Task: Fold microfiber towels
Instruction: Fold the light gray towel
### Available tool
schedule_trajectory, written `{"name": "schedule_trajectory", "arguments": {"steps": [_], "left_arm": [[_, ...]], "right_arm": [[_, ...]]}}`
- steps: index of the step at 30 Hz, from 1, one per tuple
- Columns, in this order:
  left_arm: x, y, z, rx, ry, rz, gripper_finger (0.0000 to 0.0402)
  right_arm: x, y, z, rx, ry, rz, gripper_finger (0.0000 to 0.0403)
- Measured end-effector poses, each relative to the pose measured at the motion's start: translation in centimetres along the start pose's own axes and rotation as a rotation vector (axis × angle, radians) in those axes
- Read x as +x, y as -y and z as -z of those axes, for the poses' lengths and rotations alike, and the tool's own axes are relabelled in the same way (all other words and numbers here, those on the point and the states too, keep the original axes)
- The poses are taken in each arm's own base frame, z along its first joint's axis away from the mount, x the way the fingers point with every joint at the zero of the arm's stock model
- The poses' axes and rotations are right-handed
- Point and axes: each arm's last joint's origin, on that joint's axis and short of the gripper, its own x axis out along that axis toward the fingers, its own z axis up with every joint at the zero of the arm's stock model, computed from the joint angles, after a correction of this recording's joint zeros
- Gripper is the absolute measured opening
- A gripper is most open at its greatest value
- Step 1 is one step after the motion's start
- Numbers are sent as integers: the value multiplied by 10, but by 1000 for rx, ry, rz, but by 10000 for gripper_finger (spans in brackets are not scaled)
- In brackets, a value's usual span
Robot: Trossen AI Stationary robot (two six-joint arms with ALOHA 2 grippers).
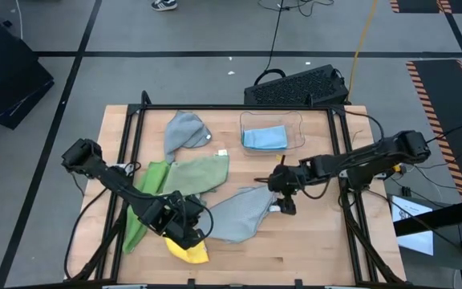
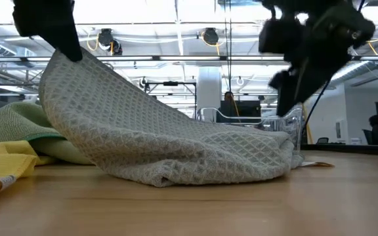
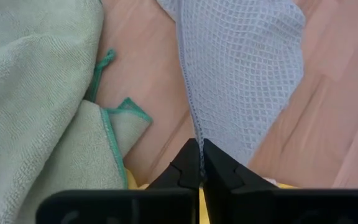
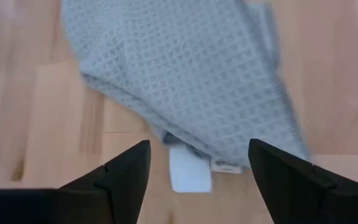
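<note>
**op_remote:** I'm on the grey waffle towel [image 1: 239, 213] mid-table, front of centre. My left gripper [image 3: 199, 163] is pinched tight on one corner hem, holding it up off the wood, so the cloth drapes like a tent in the low view. My right gripper [image 4: 197, 163] sits just off the opposite end with its fingers spread wide, nothing between them; the towel's white tag [image 4: 190, 169] lies on the table right under the gap.

**benchlurker:** so first fold, or only spreading it out?

**op_remote:** I'd call it the very start of this towel's fold, maybe only the flattening. The next move needs the right side to get a fresh hold on a corner, so the cloth can be stretched flat or carried over onto itself. The sage green [image 1: 199, 172], bright green [image 1: 141, 207], yellow [image 1: 189, 252] and the other grey [image 1: 184, 131] all look unfolded beside it; the light blue one [image 1: 264, 138] is in the clear bin [image 1: 298, 122]
</note>
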Motion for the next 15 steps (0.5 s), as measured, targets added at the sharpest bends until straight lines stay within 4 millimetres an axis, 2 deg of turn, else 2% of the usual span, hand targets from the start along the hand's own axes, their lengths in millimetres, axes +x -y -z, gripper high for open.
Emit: {"name": "schedule_trajectory", "arguments": {"steps": [6,15], "left_arm": [[4,-3,3,8,-8,-15,6],[4,-3,3,38,-16,-9,10]], "right_arm": [[13,19,27,156,57,6,261],[13,31,61,298,244,30,260]]}}
